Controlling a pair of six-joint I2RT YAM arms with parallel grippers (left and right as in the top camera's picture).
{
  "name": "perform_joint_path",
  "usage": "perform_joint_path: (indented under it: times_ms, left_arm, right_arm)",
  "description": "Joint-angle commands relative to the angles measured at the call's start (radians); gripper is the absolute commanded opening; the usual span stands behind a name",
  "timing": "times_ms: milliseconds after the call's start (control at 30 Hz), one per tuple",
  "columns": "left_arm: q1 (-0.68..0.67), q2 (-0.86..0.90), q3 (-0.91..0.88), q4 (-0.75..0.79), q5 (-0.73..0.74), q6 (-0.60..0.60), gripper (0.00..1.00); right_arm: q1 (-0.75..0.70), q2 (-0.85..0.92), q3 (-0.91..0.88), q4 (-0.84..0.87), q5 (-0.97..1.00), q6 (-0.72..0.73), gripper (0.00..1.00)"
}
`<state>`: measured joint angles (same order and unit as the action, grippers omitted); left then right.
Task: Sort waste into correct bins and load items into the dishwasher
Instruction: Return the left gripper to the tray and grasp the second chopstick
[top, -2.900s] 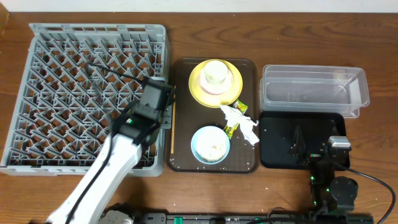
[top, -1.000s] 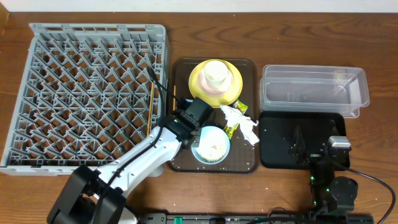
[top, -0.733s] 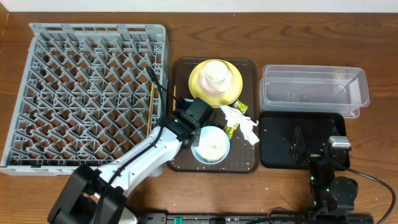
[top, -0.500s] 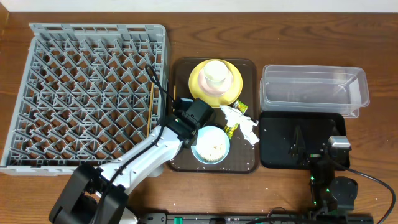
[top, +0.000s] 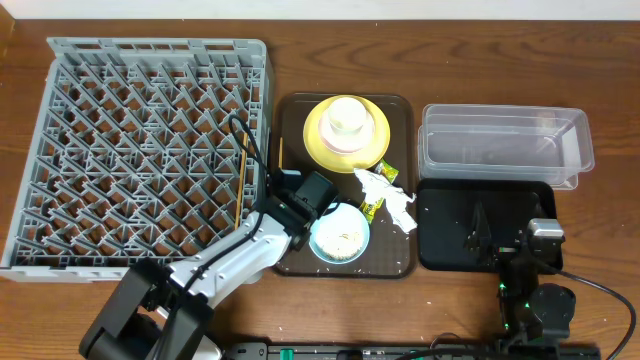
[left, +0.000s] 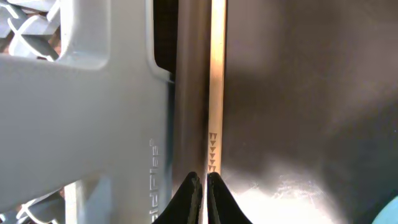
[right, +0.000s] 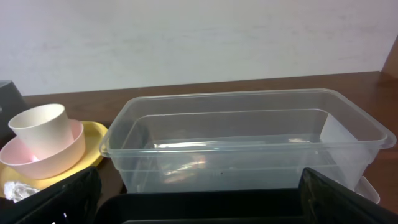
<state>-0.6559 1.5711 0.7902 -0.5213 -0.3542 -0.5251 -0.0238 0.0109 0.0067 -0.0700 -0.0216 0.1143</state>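
My left gripper (top: 285, 183) (left: 203, 179) is shut, its tips low at the left edge of the brown serving tray (top: 400, 110), touching a wooden chopstick (top: 280, 152) (left: 217, 81) that lies there beside the grey dish rack (top: 150, 45) (left: 74, 106). A second chopstick (top: 243, 165) lies in the rack. On the tray sit a yellow plate (top: 315, 130) with a cream cup (top: 345, 115) in a pinkish bowl, a light-blue bowl (top: 340, 232) with rice scraps, a white napkin (top: 392, 198) and a yellow-green wrapper (top: 385, 172). My right gripper (top: 540, 235) (right: 202, 193) is open and empty.
The clear tub (top: 505, 145) (right: 249, 137) stands at the right with the black tray (top: 450, 240) (right: 199, 208) in front of it. The right gripper rests over the black tray. The plate (right: 93, 134) and cup (right: 40, 127) show at the left of the right wrist view.
The left gripper left one chopstick in the rack, moved right onto the brown tray, then shifted slightly toward me and left to the second chopstick. The right arm has not moved.
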Motion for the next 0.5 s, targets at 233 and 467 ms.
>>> perform_joint_path:
  times_ms: [233,467]
  left_arm:
    - [-0.063,0.049,-0.016,0.012,-0.080,-0.031,0.07]
    - [-0.079,0.090,-0.016,0.033,-0.108,-0.031,0.08]
  right_arm:
    - [0.010,-0.005,-0.001,-0.004,0.006,0.008,0.99]
    - [0.010,-0.005,-0.001,-0.004,0.006,0.008,0.99]
